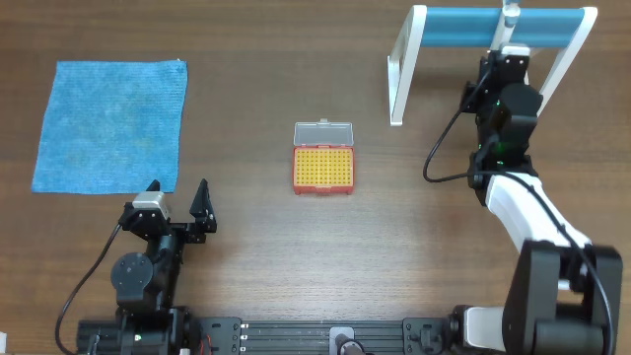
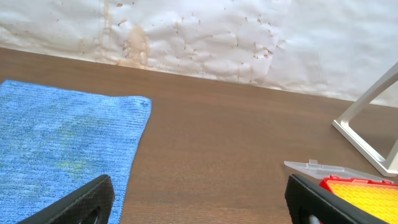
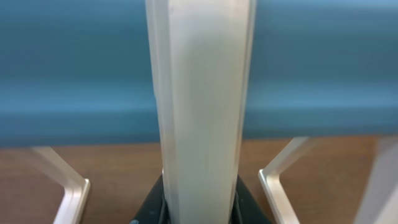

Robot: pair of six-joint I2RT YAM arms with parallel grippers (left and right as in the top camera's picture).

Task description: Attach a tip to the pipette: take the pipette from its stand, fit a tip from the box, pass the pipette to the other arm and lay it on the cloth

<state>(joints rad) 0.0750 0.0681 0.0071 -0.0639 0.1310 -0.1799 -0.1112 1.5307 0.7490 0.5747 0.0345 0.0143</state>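
Pipette (image 3: 202, 93), one only, hangs on the single stand (image 1: 493, 28) at the far right of the table (image 1: 394, 276), its long axis upright across the blue bar. The right gripper (image 1: 510, 44) has its jaws pinching it. One tip box (image 1: 322, 170) and one cloth (image 1: 110, 126) lie apart; the left gripper (image 1: 178, 197) sits with jaws spread.

Left arm is folded up close to its base at the lower left of the top view, elbow tucked back, wrist pointing up the bench. Its hand (image 1: 177, 195) is wide open; the two black fingers (image 2: 84, 202) sit far apart with nothing between them, held low over the bench.

Right arm is stretched way out from its base, white forearm link angling up, black wrist with a green light lit on it. The right hand (image 1: 510, 49) is out at the far end, and in its wrist view the fingers (image 3: 152, 204) hug both sides of the pipette (image 3: 202, 93).
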